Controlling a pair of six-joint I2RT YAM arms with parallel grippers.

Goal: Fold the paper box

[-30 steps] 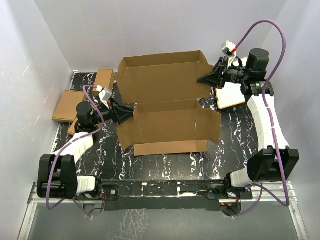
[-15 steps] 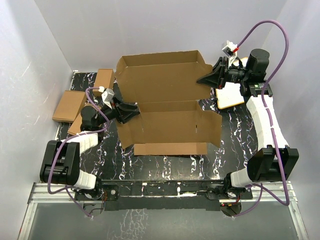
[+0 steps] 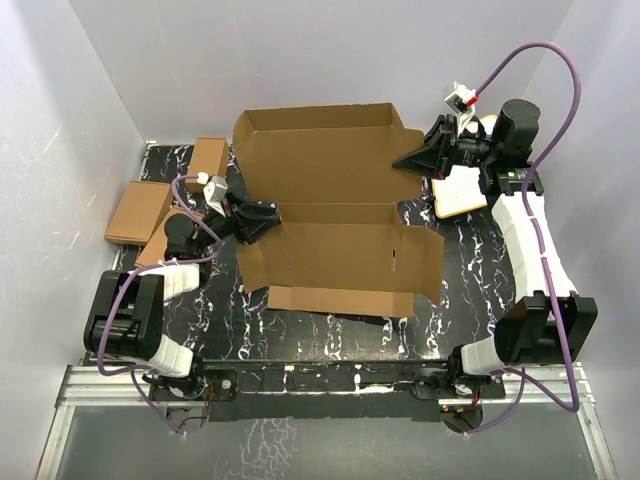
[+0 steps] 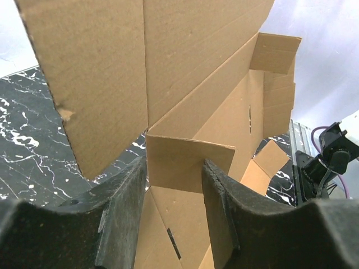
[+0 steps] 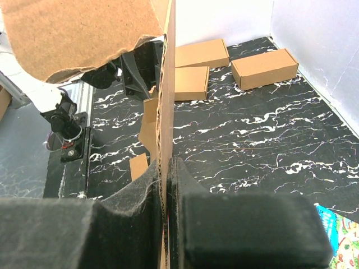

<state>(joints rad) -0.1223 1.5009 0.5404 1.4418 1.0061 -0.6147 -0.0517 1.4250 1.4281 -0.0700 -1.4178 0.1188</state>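
Mid-fold: paper box [image 3: 340, 250] lies centre of the bench [image 3: 470, 290], back panel stood up, front wall and end flaps only half raised. Right end effector [image 5: 166, 168] is pressed together, pinching the right edge of the raised panel. Left end effector [image 4: 174, 174] is spread, fingers either side of the small left end flap, apparently not clamped. Next move, my guess: turn that flap inward and square the left wall while right holds steady; no brand, label or readable print anywhere.
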